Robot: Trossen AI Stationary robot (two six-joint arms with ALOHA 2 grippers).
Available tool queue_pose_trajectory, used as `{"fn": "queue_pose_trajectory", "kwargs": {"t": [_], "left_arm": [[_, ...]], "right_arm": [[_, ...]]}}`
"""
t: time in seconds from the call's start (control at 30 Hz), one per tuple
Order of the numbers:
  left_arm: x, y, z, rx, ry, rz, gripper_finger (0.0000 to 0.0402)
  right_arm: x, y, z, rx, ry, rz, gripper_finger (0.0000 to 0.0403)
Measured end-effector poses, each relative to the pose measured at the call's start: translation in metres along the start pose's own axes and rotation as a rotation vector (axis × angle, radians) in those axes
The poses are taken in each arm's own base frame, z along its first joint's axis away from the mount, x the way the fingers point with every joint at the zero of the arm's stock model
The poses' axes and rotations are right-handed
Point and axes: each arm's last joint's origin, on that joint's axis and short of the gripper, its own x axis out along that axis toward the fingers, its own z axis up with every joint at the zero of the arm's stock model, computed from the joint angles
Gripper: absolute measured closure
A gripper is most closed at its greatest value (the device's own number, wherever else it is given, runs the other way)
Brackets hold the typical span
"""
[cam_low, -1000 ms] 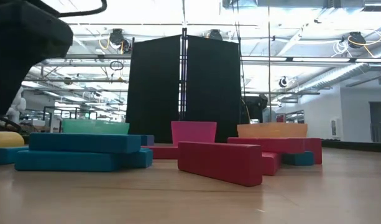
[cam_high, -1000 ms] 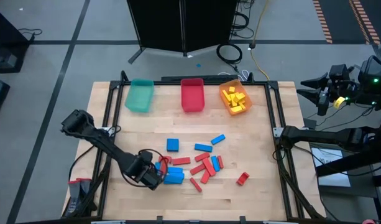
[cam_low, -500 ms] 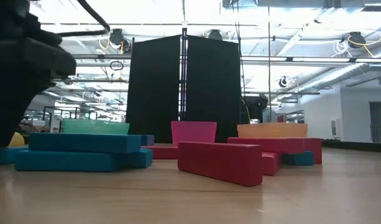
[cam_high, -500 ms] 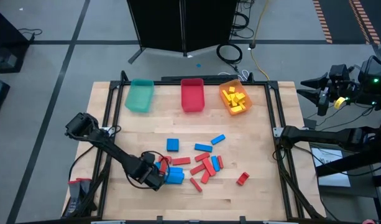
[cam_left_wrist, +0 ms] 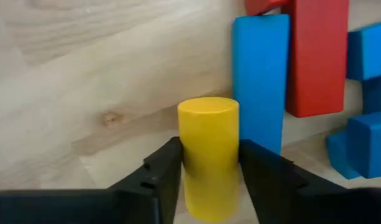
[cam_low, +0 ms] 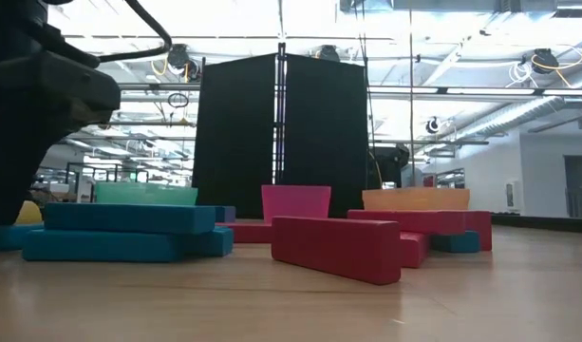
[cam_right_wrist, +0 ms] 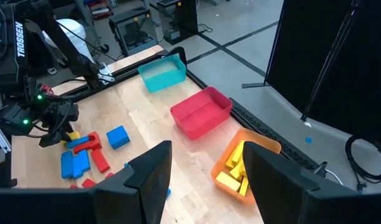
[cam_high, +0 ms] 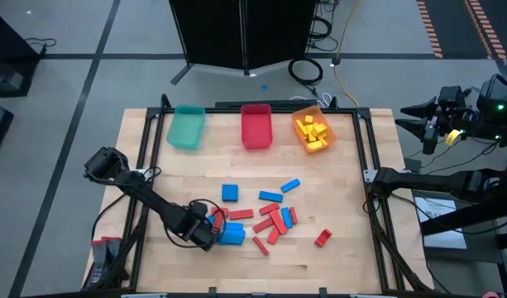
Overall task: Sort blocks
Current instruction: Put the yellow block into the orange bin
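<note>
A yellow cylinder block (cam_left_wrist: 209, 146) sits on the wooden table beside a blue bar (cam_left_wrist: 260, 81) and a red bar (cam_left_wrist: 317, 56). My left gripper (cam_high: 205, 233) points down over it, closing on it, at the left end of the scattered red and blue blocks (cam_high: 270, 219). In the low view the gripper (cam_low: 25, 114) hides all but a sliver of the yellow block (cam_low: 28, 214). My right gripper (cam_right_wrist: 206, 180) stands open, high off the table's right side (cam_high: 439, 116), with nothing between its fingers. My left gripper is closing on the yellow cylinder's curved sides (cam_left_wrist: 189, 155) with its two fingers (cam_left_wrist: 165, 171), which come from above, pointing down, one on each side. The block's underside rests on the table.
Three bins stand along the far edge: teal (cam_high: 186, 127), red (cam_high: 255, 126) and orange (cam_high: 313, 130), the orange one holding yellow blocks. Two stacked blue bars (cam_low: 129, 233) lie right next to the left gripper. Bare wood lies along the near edge and at the right.
My left gripper has come down onto the yellow block beside the blue bars, and in the low view it now covers most of that block. The blocks have not moved.
</note>
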Motion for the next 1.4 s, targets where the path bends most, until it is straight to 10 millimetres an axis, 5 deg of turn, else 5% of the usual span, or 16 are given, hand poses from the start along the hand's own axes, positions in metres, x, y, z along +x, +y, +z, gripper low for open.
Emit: {"fn": "queue_pose_trajectory", "kwargs": {"t": [0.3,0.7,0.97,1.2,1.4], "left_arm": [[-0.006,0.005,0.001,0.0,0.016,-0.015,0.0276],[-0.055,0.02,0.023,-0.065,-0.007,-0.172,0.0281],[-0.098,0.024,0.067,-0.186,-0.246,-0.446,0.0332],[-0.135,0.007,0.128,-0.048,-0.577,-0.643,0.0397],[-0.135,0.013,0.16,0.026,-0.613,-0.602,0.039]], "right_arm": [[0.0,0.0,0.0,-0.005,0.0,0.0,0.0206],[0.0,0.0,0.0,-0.019,0.0,0.0,0.0206],[0.0,0.0,0.0,-0.019,-0.001,-0.004,0.0206],[0.0,0.0,0.0,-0.018,-0.001,-0.005,0.0206],[0.0,0.0,0.0,-0.015,-0.001,-0.004,0.0206]]}}
